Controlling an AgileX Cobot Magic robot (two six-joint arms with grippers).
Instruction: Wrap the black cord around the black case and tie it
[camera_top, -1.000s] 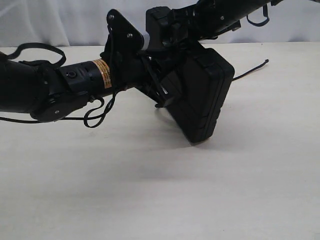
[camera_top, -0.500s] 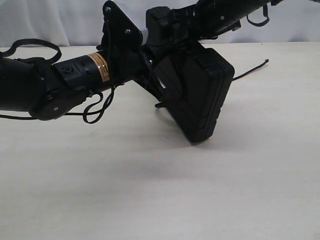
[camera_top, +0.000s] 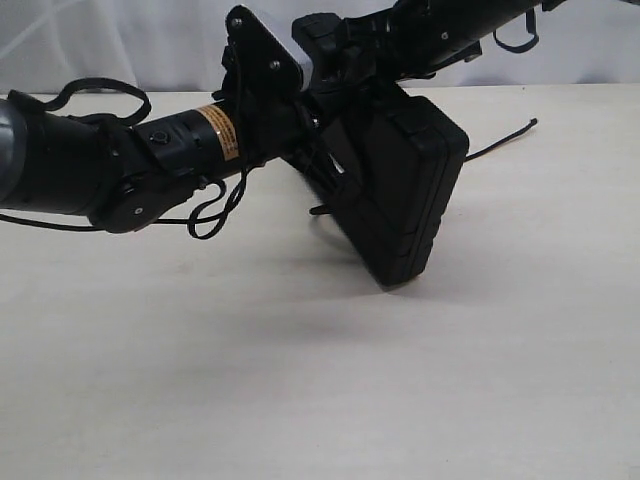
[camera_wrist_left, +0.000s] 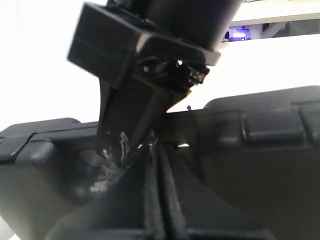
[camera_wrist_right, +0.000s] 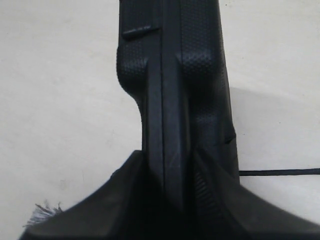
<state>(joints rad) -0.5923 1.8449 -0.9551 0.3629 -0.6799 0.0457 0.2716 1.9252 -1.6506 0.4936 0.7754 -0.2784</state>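
The black case (camera_top: 400, 195) stands tilted on one lower corner on the table, its upper edge clamped between the fingers of my right gripper (camera_top: 345, 95). In the right wrist view the right gripper (camera_wrist_right: 167, 200) straddles the case (camera_wrist_right: 172, 75) edge-on. My left gripper (camera_top: 315, 165) presses against the case's left face, jaws together. In the left wrist view the left gripper (camera_wrist_left: 151, 146) has the frayed fuzz of the black cord (camera_wrist_left: 121, 146) at its tips. A cord end (camera_top: 505, 137) trails on the table behind the case. More cord (camera_wrist_right: 280, 172) and its fuzzy end (camera_wrist_right: 42, 212) show in the right wrist view.
The pale table (camera_top: 320, 380) spreads wide in front of the case. The left arm (camera_top: 110, 170) with its looping cables (camera_top: 215, 210) reaches in level, well above the table, on the left. A white curtain (camera_top: 120, 45) backs the scene.
The left gripper has shut, and its arm has shifted right, closer against the case. The case and the right gripper have stayed put.
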